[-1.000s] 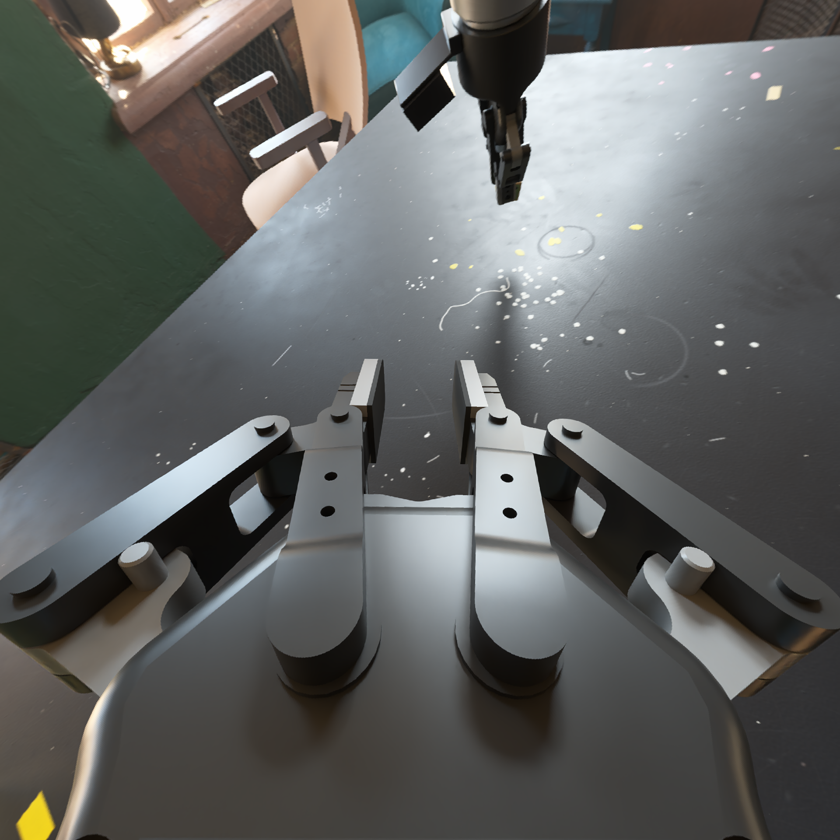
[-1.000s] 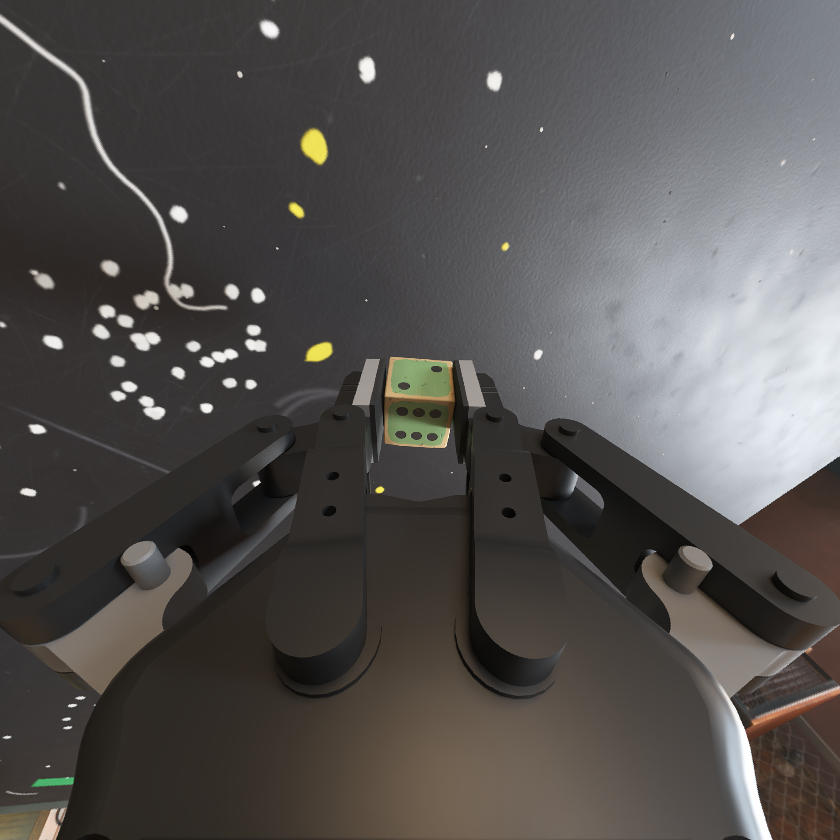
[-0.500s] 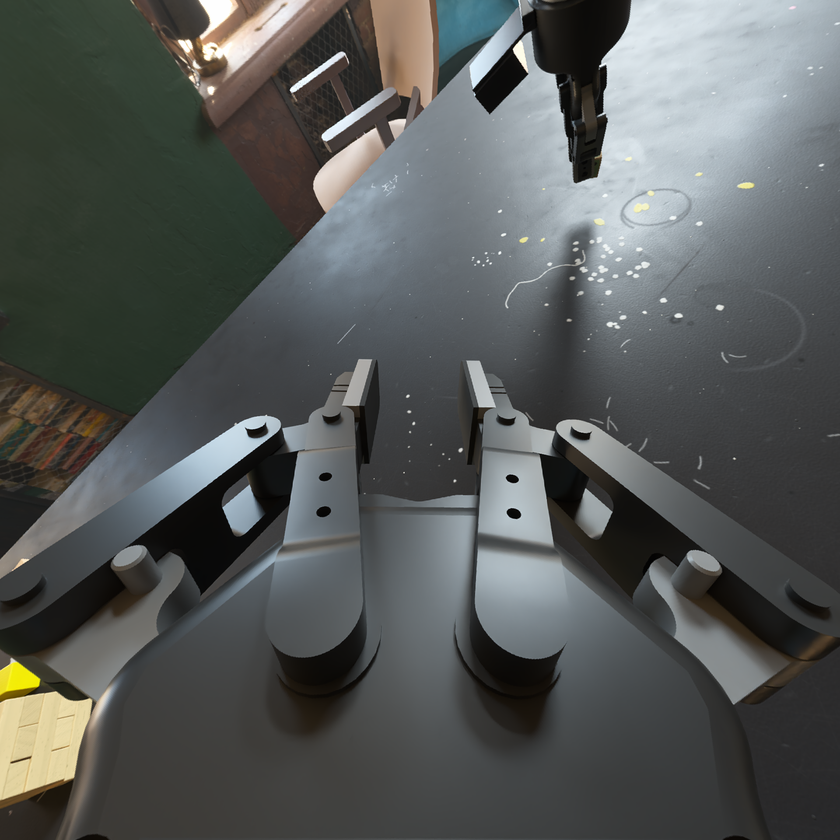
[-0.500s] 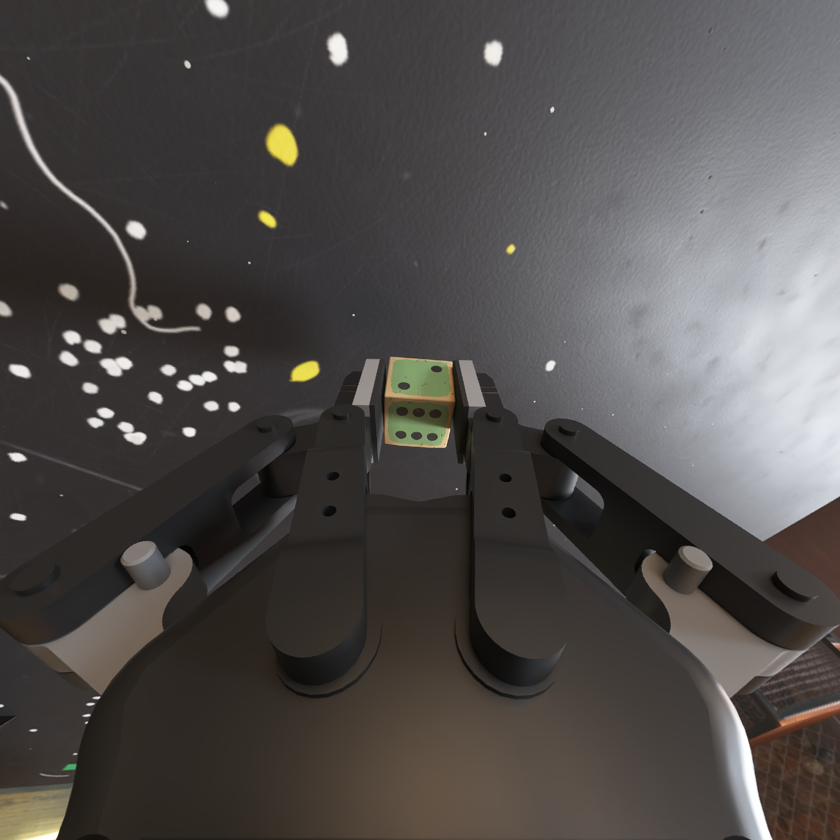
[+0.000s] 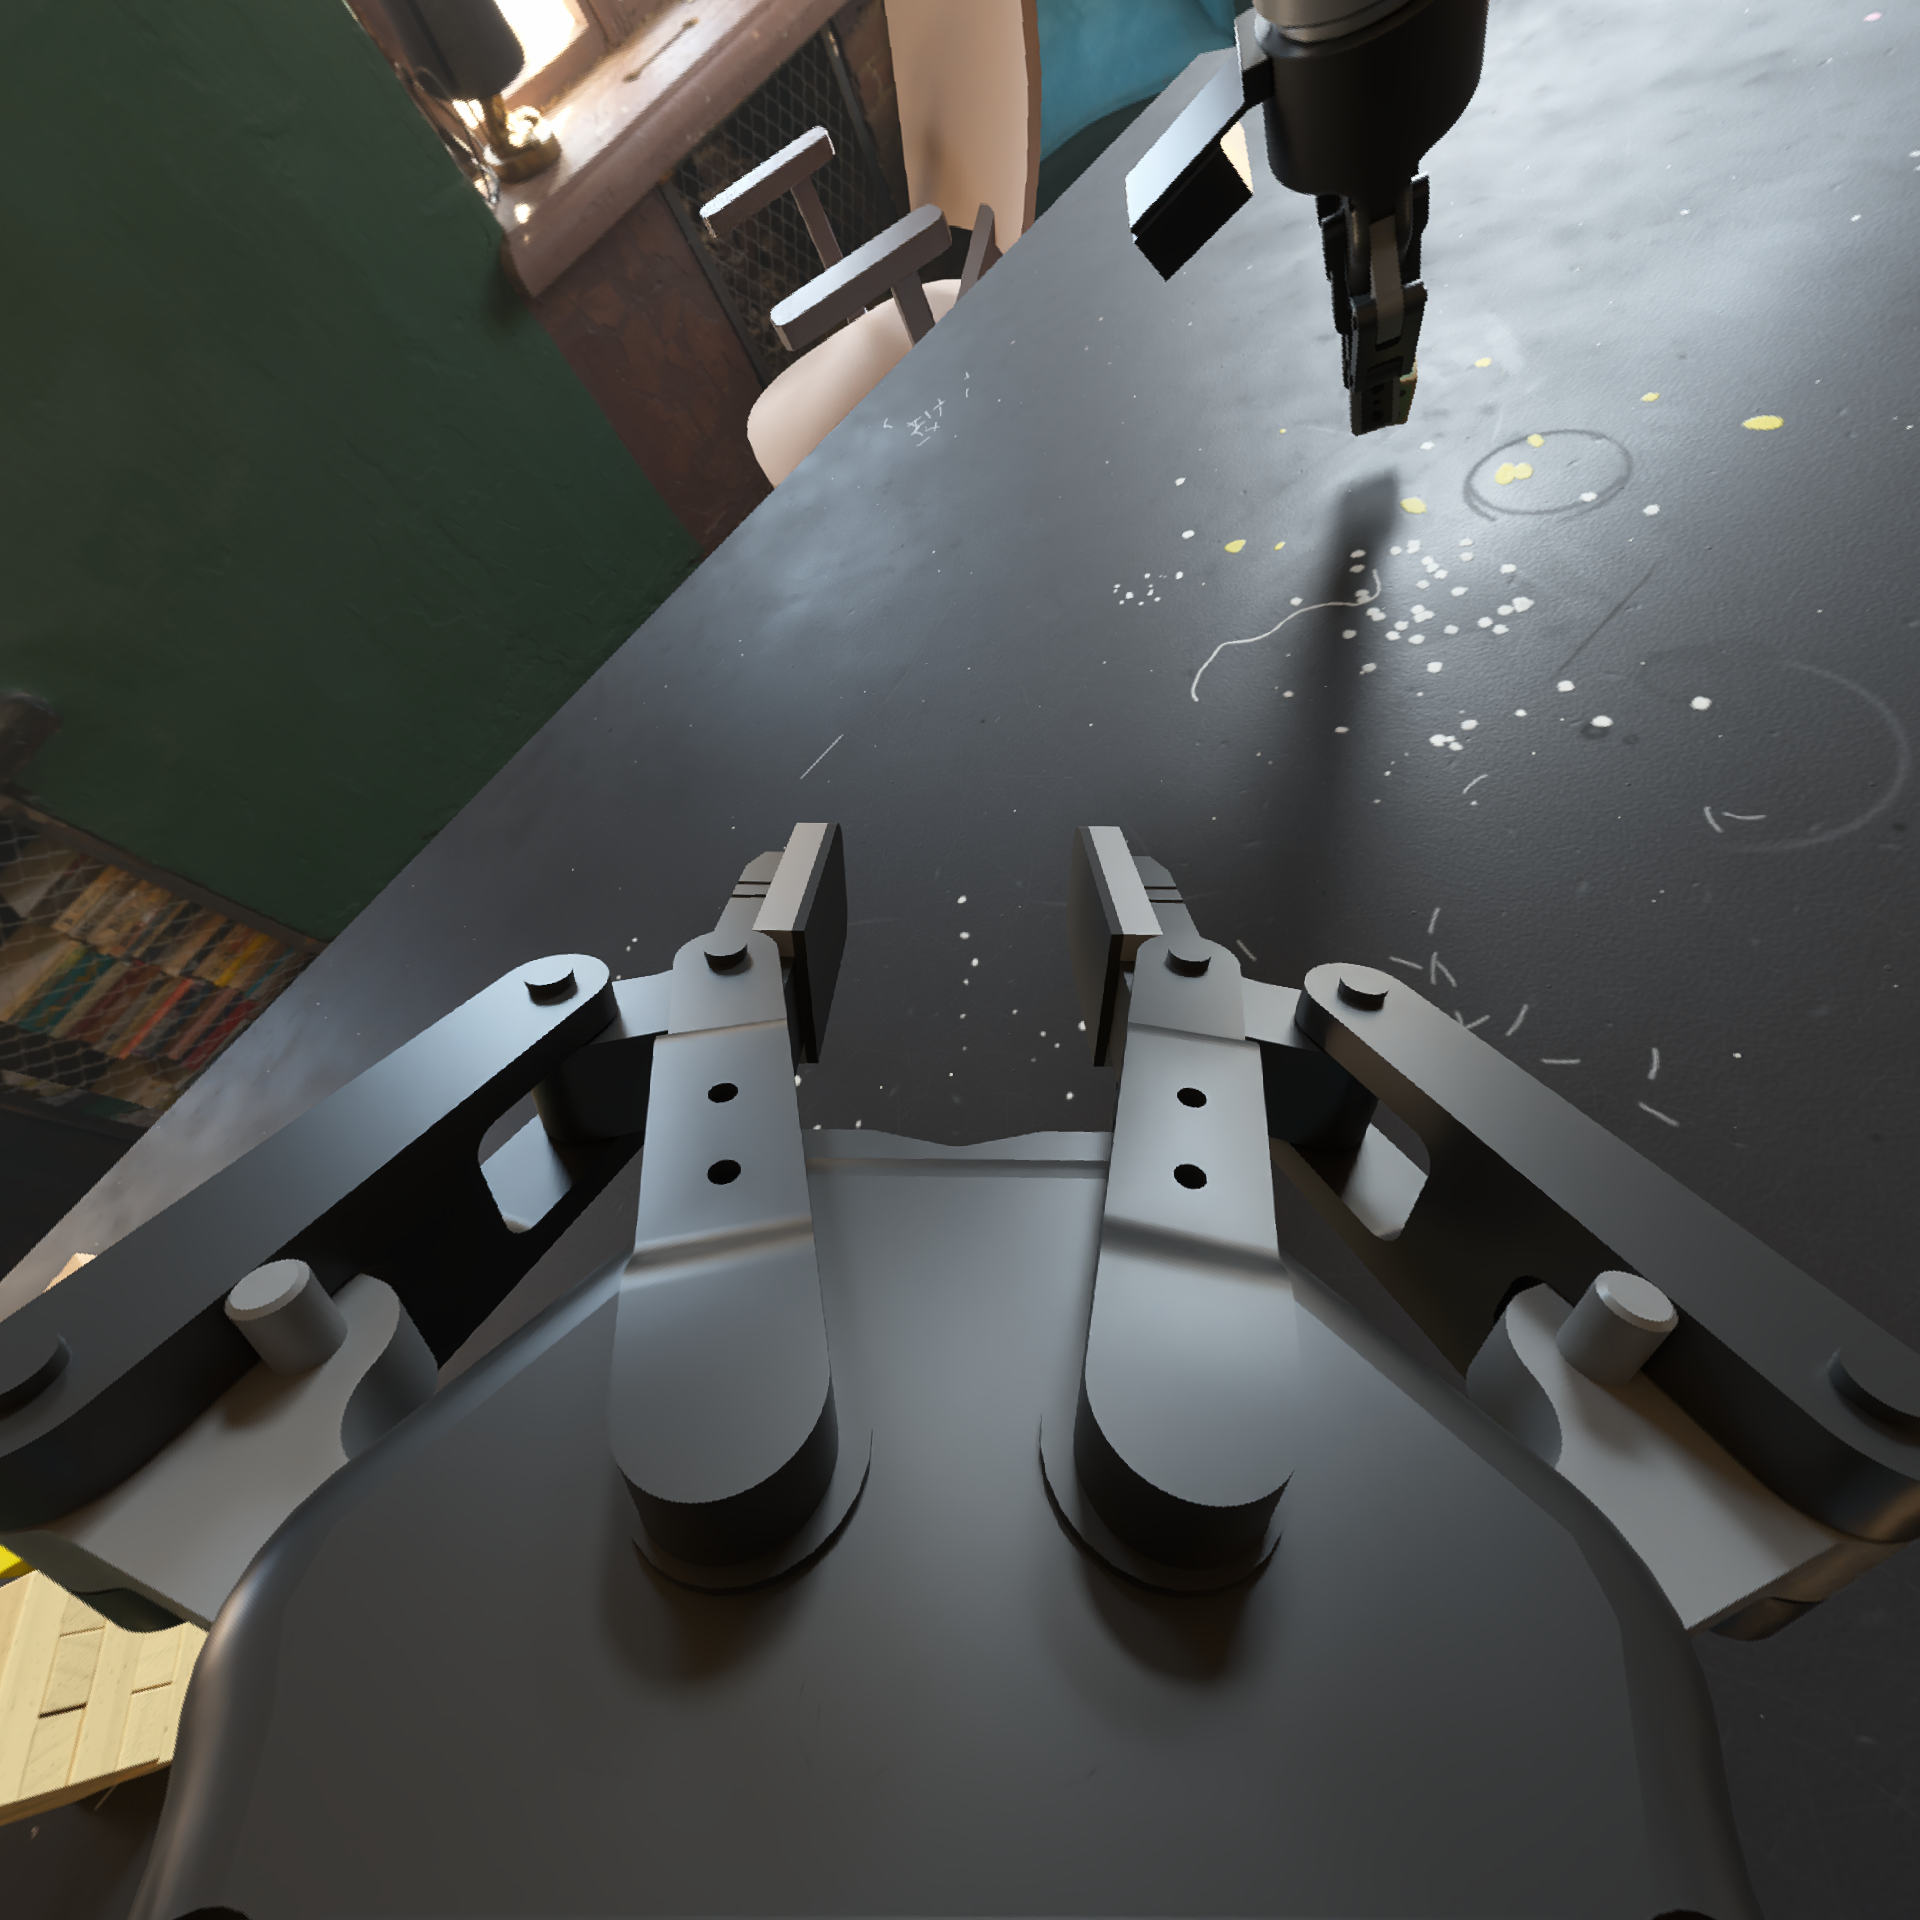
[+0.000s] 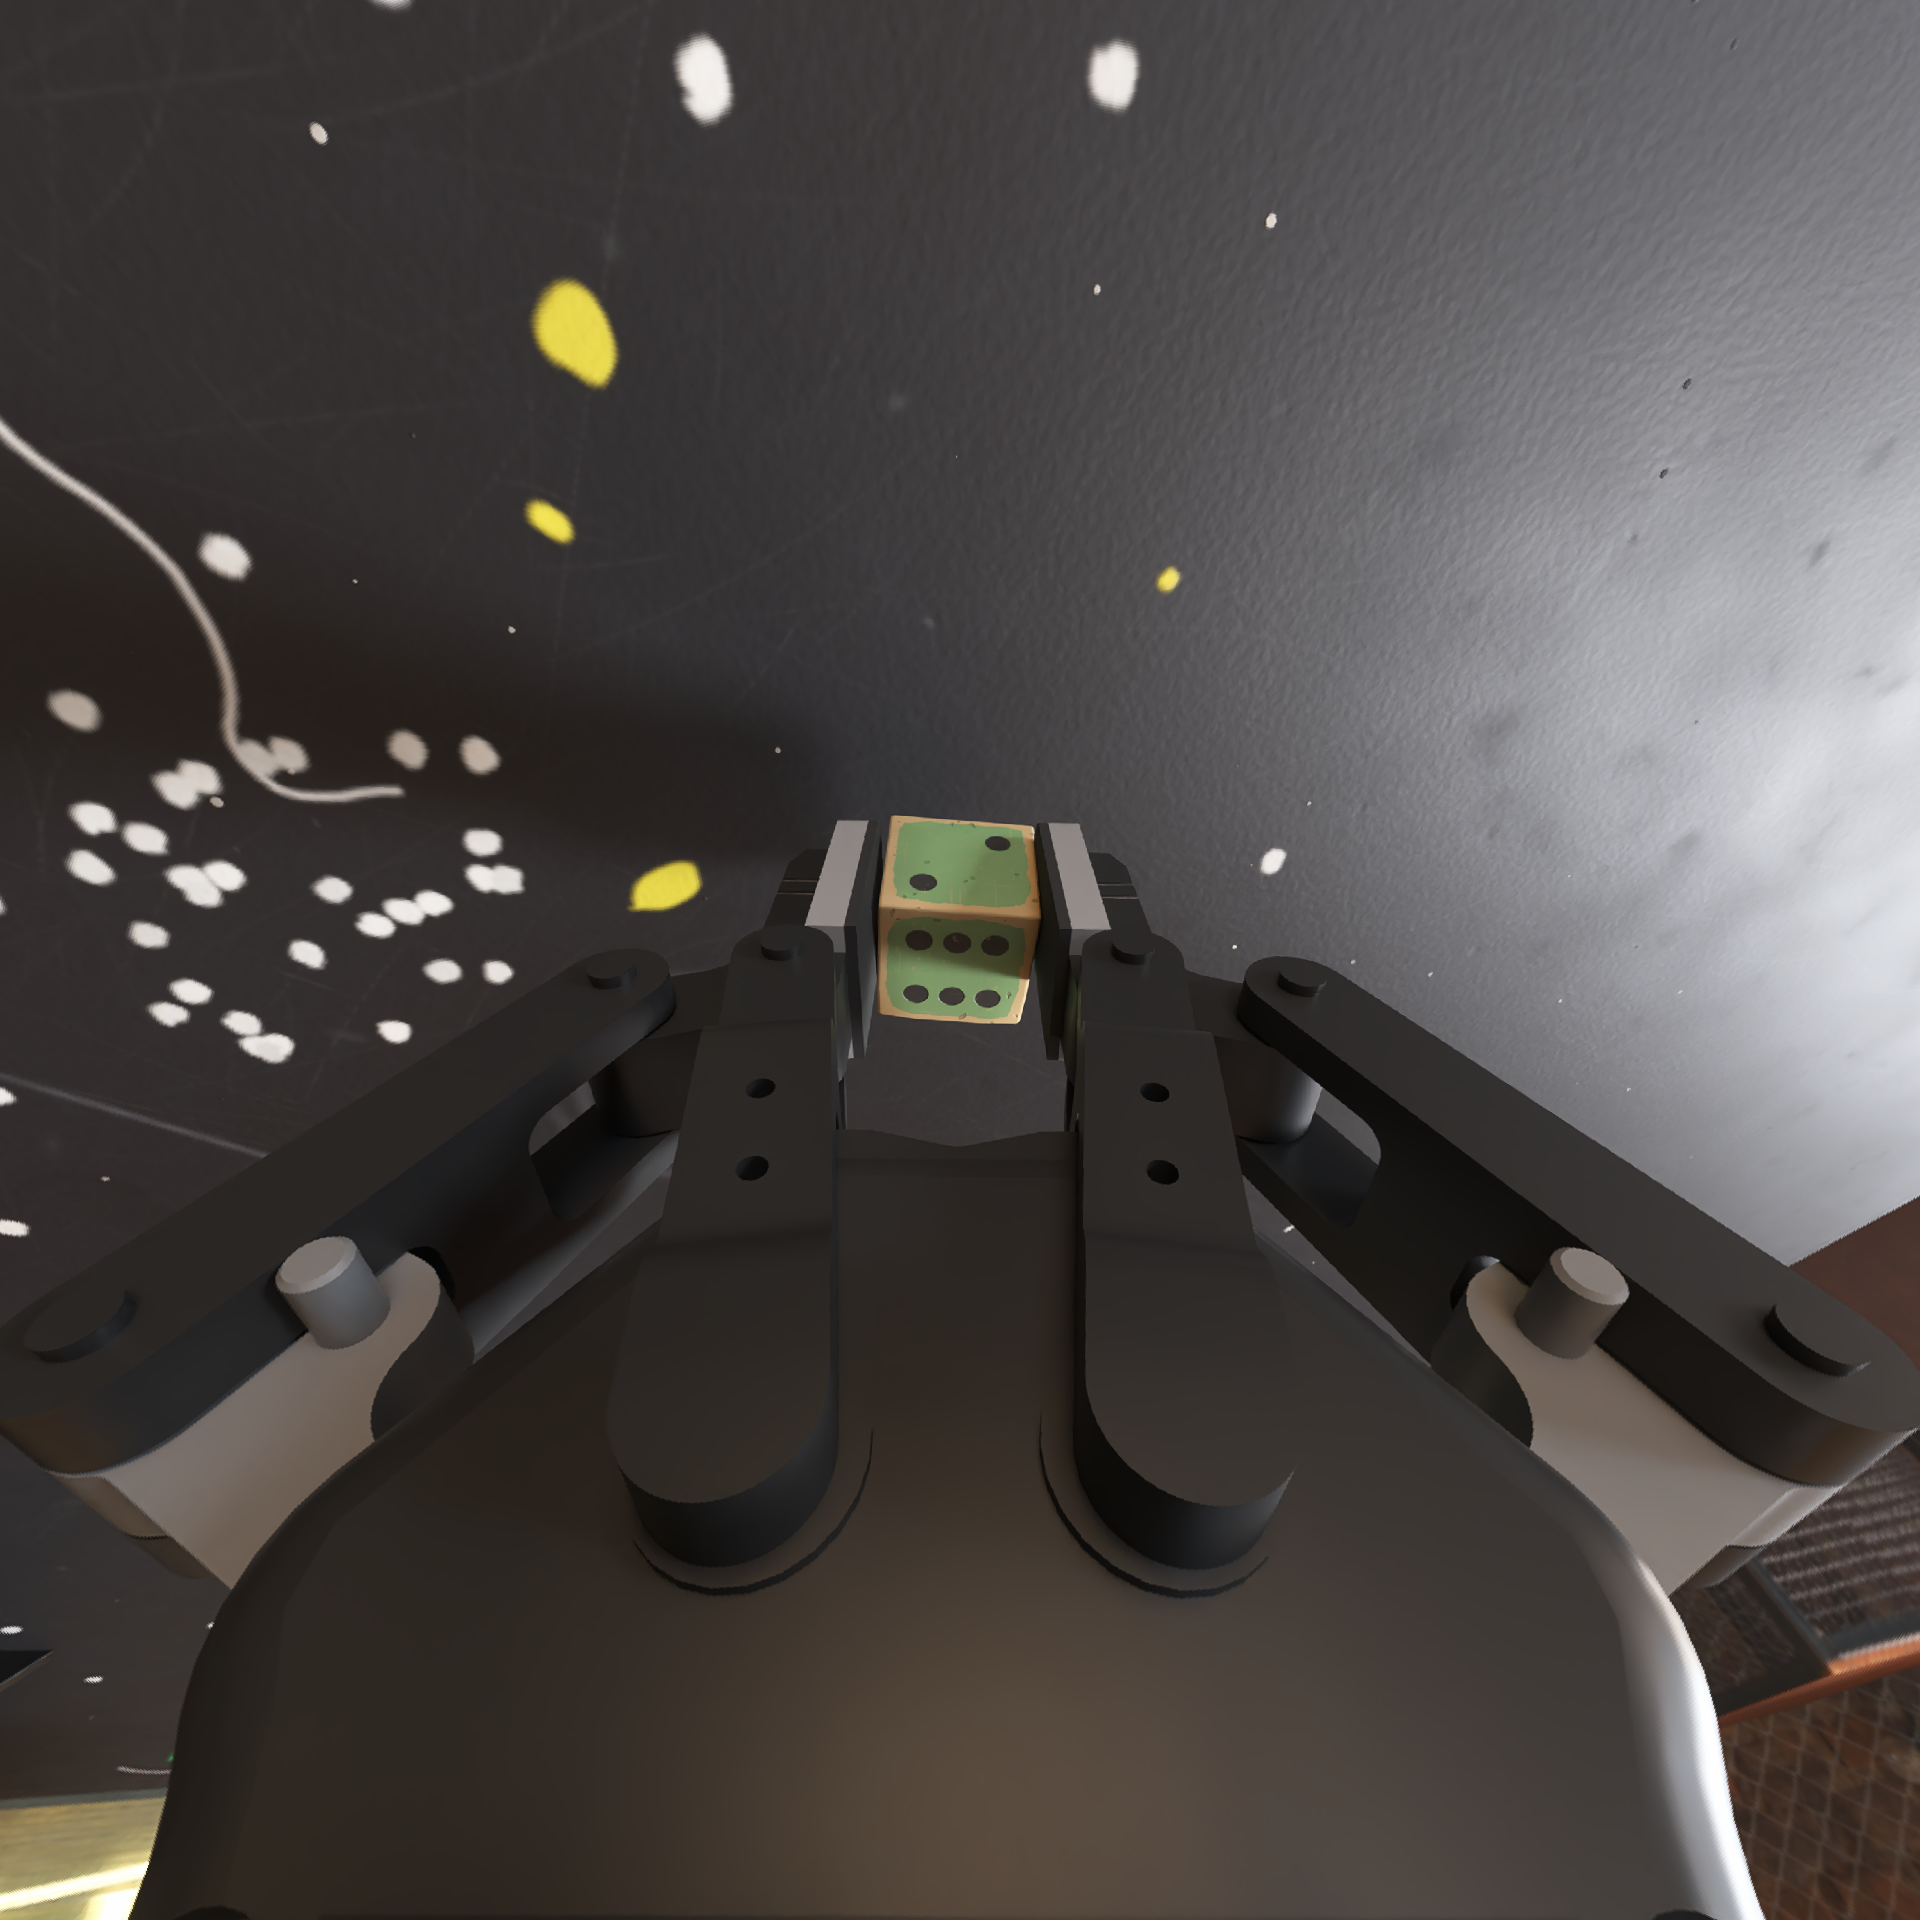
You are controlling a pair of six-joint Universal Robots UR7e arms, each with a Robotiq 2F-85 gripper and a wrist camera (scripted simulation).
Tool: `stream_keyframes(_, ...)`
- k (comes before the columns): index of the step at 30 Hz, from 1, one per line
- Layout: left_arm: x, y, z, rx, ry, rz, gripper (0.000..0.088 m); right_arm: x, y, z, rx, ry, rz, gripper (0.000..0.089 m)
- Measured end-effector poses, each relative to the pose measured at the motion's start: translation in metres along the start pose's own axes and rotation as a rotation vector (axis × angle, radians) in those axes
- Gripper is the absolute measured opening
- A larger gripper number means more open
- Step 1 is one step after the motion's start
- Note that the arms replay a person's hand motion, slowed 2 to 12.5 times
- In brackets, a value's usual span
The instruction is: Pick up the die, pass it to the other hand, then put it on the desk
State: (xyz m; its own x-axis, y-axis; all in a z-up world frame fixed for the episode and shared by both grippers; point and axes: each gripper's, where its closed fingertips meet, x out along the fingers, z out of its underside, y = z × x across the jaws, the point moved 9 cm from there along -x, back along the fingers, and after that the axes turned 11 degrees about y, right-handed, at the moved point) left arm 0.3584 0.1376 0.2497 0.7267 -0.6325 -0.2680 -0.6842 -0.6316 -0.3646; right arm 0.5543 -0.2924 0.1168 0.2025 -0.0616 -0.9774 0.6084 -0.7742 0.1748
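A green die (image 6: pixel 958 920) with tan edges and black pips sits between the pads of my right gripper (image 6: pixel 958 883), which is shut on it and holds it above the dark desk (image 6: pixel 1351 416). In the left wrist view the right gripper (image 5: pixel 1380 410) hangs fingers-down at the top right, above the desk, with a sliver of the die (image 5: pixel 1407 382) at its tip. My left gripper (image 5: pixel 961 883) is open and empty, low over the desk (image 5: pixel 935 644), well short of the right gripper.
The desk is dark with white and yellow paint specks. Its left edge runs diagonally in the left wrist view. Beyond it stand a beige chair (image 5: pixel 831 384), a green wall (image 5: pixel 260 416) and a wooden cabinet (image 5: pixel 665 208). A bookshelf (image 5: pixel 114 966) is lower left.
The left gripper has opened wider and drawn back toward the desk's left edge. The right gripper, still holding the die, has shifted slightly over the desk.
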Motion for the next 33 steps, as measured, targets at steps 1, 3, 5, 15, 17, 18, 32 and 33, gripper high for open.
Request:
stream_keyframes(1,0.0,0.0,0.0,0.0,-0.001,-0.001,0.0394,0.001,0.0,0.0,0.0,0.0,0.0,0.0261)
stream_keyframes(3,0.0,-0.001,0.001,0.0,-0.003,-0.004,0.0401,0.002,0.0,0.0,0.0,-0.002,-0.001,0.0261)
stream_keyframes(5,0.001,-0.002,0.002,-0.001,-0.006,-0.007,0.0409,0.004,0.0,0.0,0.0,-0.005,-0.003,0.0261)
stream_keyframes(15,0.003,-0.005,0.006,-0.008,-0.017,-0.02,0.0438,0.01,0.001,0.001,-0.002,-0.026,0.003,0.0261)
stream_keyframes(17,0.004,-0.006,0.007,-0.008,-0.021,-0.02,0.0442,0.011,0.001,0.001,-0.004,-0.027,0.008,0.0261)
stream_keyframes(18,0.005,-0.006,0.007,-0.007,-0.023,-0.021,0.0443,0.011,0.001,0.001,-0.004,-0.027,0.01,0.0261)
stream_keyframes(32,0.014,-0.007,0.015,0.009,-0.069,-0.037,0.0466,0.003,0.001,0.002,-0.013,-0.01,0.044,0.0673)
stream_keyframes(33,0.015,-0.008,0.015,0.01,-0.071,-0.038,0.0468,0.001,0.0,0.002,-0.014,-0.006,0.049,0.0684)
